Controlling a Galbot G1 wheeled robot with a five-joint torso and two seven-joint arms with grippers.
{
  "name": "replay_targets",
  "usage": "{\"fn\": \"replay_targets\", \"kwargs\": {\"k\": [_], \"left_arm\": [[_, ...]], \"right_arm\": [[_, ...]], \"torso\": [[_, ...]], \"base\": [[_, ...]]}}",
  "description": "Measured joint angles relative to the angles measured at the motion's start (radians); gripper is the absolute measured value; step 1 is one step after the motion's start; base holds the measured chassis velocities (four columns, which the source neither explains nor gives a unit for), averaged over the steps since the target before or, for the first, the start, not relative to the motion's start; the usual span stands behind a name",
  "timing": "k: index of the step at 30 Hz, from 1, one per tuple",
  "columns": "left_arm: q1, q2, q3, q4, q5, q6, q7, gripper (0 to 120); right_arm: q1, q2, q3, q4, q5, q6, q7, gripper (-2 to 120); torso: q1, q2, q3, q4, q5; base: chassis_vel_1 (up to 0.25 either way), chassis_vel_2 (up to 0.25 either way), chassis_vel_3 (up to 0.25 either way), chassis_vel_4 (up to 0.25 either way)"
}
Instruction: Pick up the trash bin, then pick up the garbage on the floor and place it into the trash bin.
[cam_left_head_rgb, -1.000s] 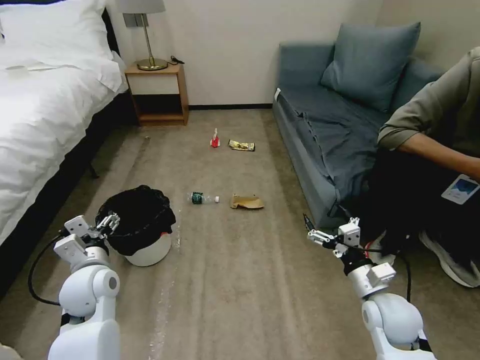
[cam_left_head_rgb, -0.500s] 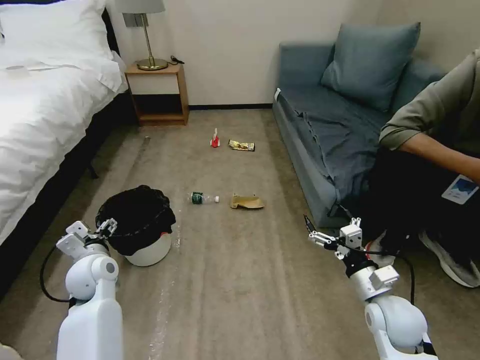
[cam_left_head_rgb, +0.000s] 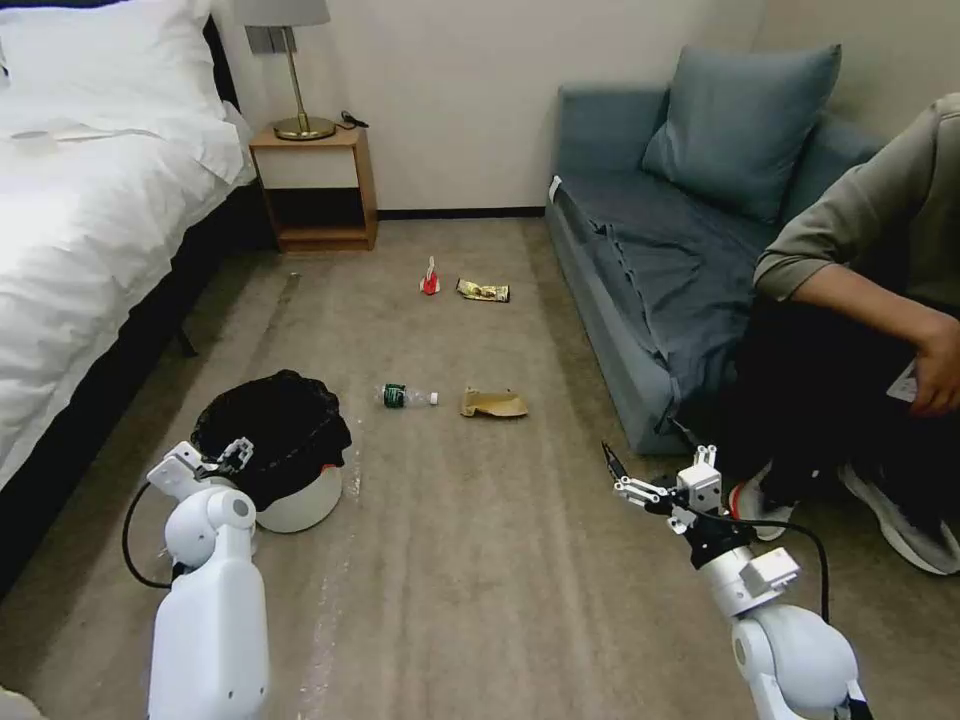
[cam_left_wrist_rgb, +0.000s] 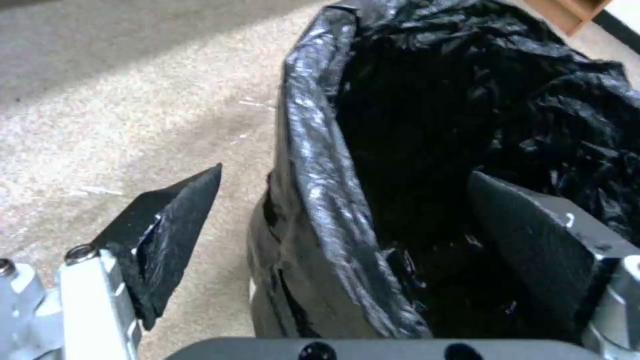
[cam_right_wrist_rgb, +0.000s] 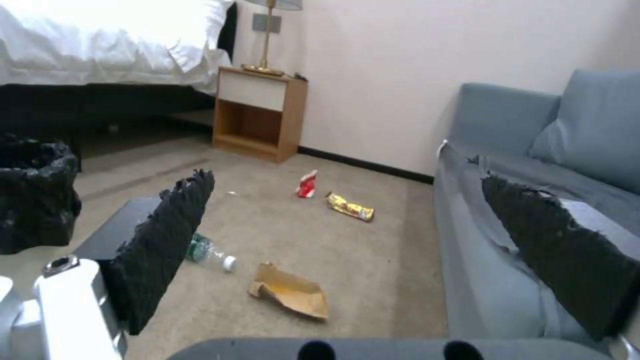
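Note:
The trash bin (cam_left_head_rgb: 296, 505) is a small white tub with a black bag liner (cam_left_wrist_rgb: 313, 165), standing on the carpet at the near left. My left gripper (cam_left_head_rgb: 237, 455) is open and straddles its near rim, one finger (cam_left_wrist_rgb: 167, 235) outside and the other inside the liner. On the floor farther ahead lies the garbage: a clear bottle (cam_left_head_rgb: 408, 397), a brown paper bag (cam_left_head_rgb: 492, 404), a gold wrapper (cam_left_head_rgb: 483, 291) and a red-and-white packet (cam_left_head_rgb: 430, 280). My right gripper (cam_left_head_rgb: 620, 480) hangs open and empty near the sofa corner, with the bottle (cam_right_wrist_rgb: 210, 255) and the paper bag (cam_right_wrist_rgb: 290, 292) ahead of it.
A bed (cam_left_head_rgb: 80, 230) runs along the left and a wooden nightstand (cam_left_head_rgb: 312, 190) stands at the back wall. A blue sofa (cam_left_head_rgb: 650, 270) lines the right side. A seated person's legs and shoes (cam_left_head_rgb: 760, 500) are close beside my right arm.
My left arm has swung inward and lowered, bringing its gripper over the bin's rim. The right arm has shifted slightly. The person's hand has moved.

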Motion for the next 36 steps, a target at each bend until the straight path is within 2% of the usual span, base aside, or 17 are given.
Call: {"fn": "replay_targets", "kwargs": {"k": [5, 7, 11, 13, 17, 19, 20, 22, 23, 25, 29, 31, 34, 36], "left_arm": [[-0.003, 0.004, -0.018, 0.01, -0.002, -0.005, -0.005, 99], [-0.008, 0.008, -0.035, 0.024, -0.005, -0.006, -0.011, 93], [-0.009, 0.01, -0.045, 0.035, -0.006, -0.009, -0.012, 88], [-0.01, 0.01, -0.047, 0.053, -0.006, -0.026, -0.009, 76], [-0.01, 0.009, -0.047, 0.058, -0.006, -0.032, -0.007, 70], [-0.01, 0.007, -0.046, 0.063, -0.006, -0.034, -0.006, 54], [-0.01, 0.007, -0.046, 0.063, -0.006, -0.034, -0.006, 54], [-0.009, 0.007, -0.045, 0.063, -0.005, -0.035, -0.005, 44], [-0.009, 0.007, -0.045, 0.063, -0.005, -0.035, -0.005, 44], [-0.008, 0.007, -0.045, 0.061, -0.004, -0.035, -0.004, 32], [-0.008, 0.006, -0.045, 0.062, -0.003, -0.037, -0.003, 23], [-0.008, 0.006, -0.045, 0.066, 0.0, -0.043, -0.002, 11], [-0.005, 0.005, -0.044, 0.067, 0.001, -0.045, 0.006, 4], [-0.003, 0.005, -0.044, 0.067, 0.004, -0.047, 0.007, 4]], "right_arm": [[0.01, -0.002, -0.01, -0.012, 0.006, 0.005, -0.003, 100], [0.014, -0.003, -0.026, -0.019, 0.01, 0.007, -0.005, 100], [0.018, -0.003, -0.039, -0.022, 0.013, 0.009, -0.006, 100], [0.019, -0.003, -0.041, -0.024, 0.017, 0.014, -0.009, 100], [0.018, -0.004, -0.041, -0.024, 0.019, 0.016, -0.011, 100], [0.014, -0.004, -0.039, -0.024, 0.023, 0.024, -0.022, 100], [0.014, -0.004, -0.039, -0.024, 0.023, 0.024, -0.022, 100], [0.014, -0.003, -0.037, -0.027, 0.023, 0.034, -0.031, 100], [0.014, -0.003, -0.037, -0.027, 0.023, 0.034, -0.031, 100], [0.015, -0.003, -0.033, -0.033, 0.016, 0.048, -0.038, 100], [0.015, -0.002, -0.031, -0.034, 0.013, 0.052, -0.041, 100], [0.013, -0.002, -0.029, -0.033, 0.01, 0.05, -0.04, 100], [0.013, -0.002, -0.029, -0.031, 0.008, 0.046, -0.034, 100], [0.014, -0.002, -0.029, -0.032, 0.007, 0.048, -0.028, 100]], "torso": [[0.0, 0.0, 0.0, 0.0001, 0.0], [0.0, 0.0, 0.0, 0.0001, 0.0001], [0.0, 0.0, 0.0, 0.0002, 0.0001], [0.0, 0.0, 0.0, 0.0002, 0.0001], [0.0, 0.0, 0.0, 0.0, 0.0003], [0.0, 0.0, 0.0, 0.0, 0.0], [0.0, 0.0, 0.0, 0.0, 0.0], [0.0, 0.0, 0.0, 0.0001, 0.0], [0.0, 0.0, 0.0, 0.0001, 0.0], [0.0, 0.0, 0.0, 0.0, 0.0], [0.0, 0.0, 0.0, 0.0, 0.0], [0.0, 0.0, 0.0, 0.0, 0.0], [0.0, 0.0, 0.0, -0.0001, 0.0001], [0.0, 0.0, 0.0, 0.0, 0.0002]], "base": [[0.0, 0.0, 0.0, 0.0], [0.0, 0.0, 0.0, 0.0], [0.0, 0.0, 0.0, 0.0], [0.0, 0.0, 0.0, 0.0], [0.0, 0.0, 0.0, 0.0], [0.0, 0.0, 0.0, 0.0], [0.0, 0.0, 0.0, 0.0], [0.0, 0.0, 0.0, 0.0], [0.0, 0.0, 0.0, 0.0], [0.0, 0.0, 0.0, 0.0], [0.0, 0.0, 0.0, 0.0], [0.0, 0.0, 0.0, 0.0], [0.0, 0.0, 0.0, 0.0], [0.0, 0.0, 0.0, 0.0]]}}
